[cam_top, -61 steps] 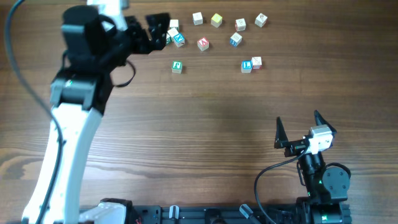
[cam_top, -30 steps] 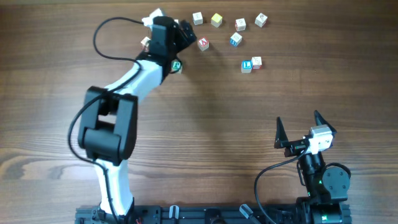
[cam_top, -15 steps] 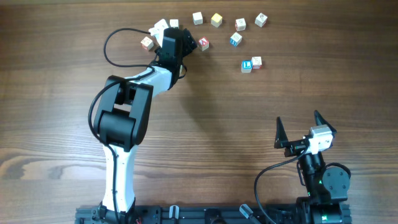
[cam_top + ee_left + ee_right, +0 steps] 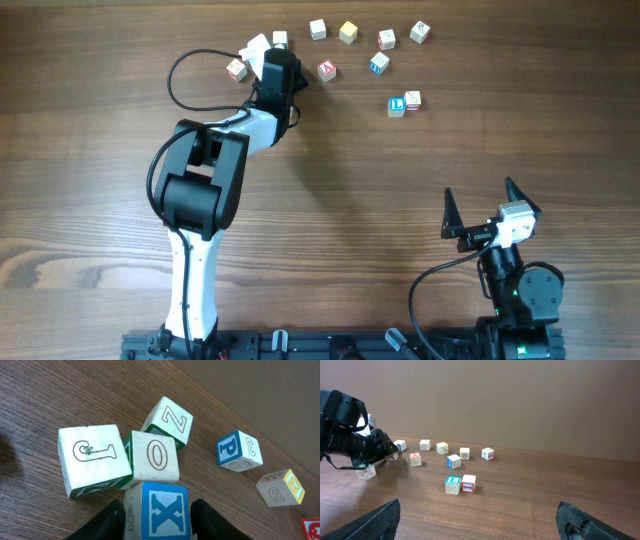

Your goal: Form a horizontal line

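Alphabet cubes (image 4: 347, 32) lie loose at twelve o'clock on the table (image 4: 330, 210), no horizontal line yet; left gripper (image 4: 159, 510), nearer, is half-closed on the blue X cube (image 4: 165, 515), O cube (image 4: 156, 456) touching it at twelve; right gripper (image 4: 478, 190) gapes empty at five.

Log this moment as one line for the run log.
left claw straddles blue X cube, grip unconfirmed | right claw open, holding nothing | no row yet, other cubes scattered
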You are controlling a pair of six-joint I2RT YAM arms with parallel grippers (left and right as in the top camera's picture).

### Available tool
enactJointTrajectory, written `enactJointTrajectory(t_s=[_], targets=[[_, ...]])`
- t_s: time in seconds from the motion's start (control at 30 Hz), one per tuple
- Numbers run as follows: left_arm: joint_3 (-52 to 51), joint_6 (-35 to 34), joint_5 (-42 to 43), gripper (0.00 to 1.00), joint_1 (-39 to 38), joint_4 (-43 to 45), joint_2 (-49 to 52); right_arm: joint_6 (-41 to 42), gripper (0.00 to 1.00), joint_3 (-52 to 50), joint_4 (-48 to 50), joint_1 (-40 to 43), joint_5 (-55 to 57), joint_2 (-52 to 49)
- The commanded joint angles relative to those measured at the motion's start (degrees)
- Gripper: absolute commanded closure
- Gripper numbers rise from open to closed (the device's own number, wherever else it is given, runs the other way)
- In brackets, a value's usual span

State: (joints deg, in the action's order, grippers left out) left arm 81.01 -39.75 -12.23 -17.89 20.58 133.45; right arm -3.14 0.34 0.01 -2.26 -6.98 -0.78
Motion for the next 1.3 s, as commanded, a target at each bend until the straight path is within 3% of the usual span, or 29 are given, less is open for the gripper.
enactJointTrajectory(t_s=[0.0, 0.27, 0.37, 0.67, 1.0, 1.27], targets=[[0.4, 0.5, -1.4, 0.6, 0.2, 0.0, 0.9, -0.8, 0.0, 0.0, 0.3, -0.2, 0.6, 0.3], [0.4, 1.2, -1.4, 0.66, 0.4, -4.0, -4.9, -0.8, 0.0, 0.0, 0.3, -0.2, 0.6, 0.3], [0.4, 6.5, -1.4, 0.66, 0.4, -5.7, -9.2, -0.8, 0.0, 0.0, 0.3, -0.2, 0.6, 0.3], [0.4, 14.2, -1.4, 0.66, 0.4, -17.0, -24.3, -0.8, 0.0, 0.0, 0.3, -0.2, 0.6, 0.3], [0.4, 23.1, -1.4, 0.71, 0.4, -42.4, -43.1, -0.8, 0.0, 0.0, 0.3, -0.2, 0.6, 0.3], [0.4, 23.3, -3.0, 0.71, 0.4, -68.7, -51.8, -0.8, 0.0, 0.0, 0.3, -0.5, 0.6, 0.3]])
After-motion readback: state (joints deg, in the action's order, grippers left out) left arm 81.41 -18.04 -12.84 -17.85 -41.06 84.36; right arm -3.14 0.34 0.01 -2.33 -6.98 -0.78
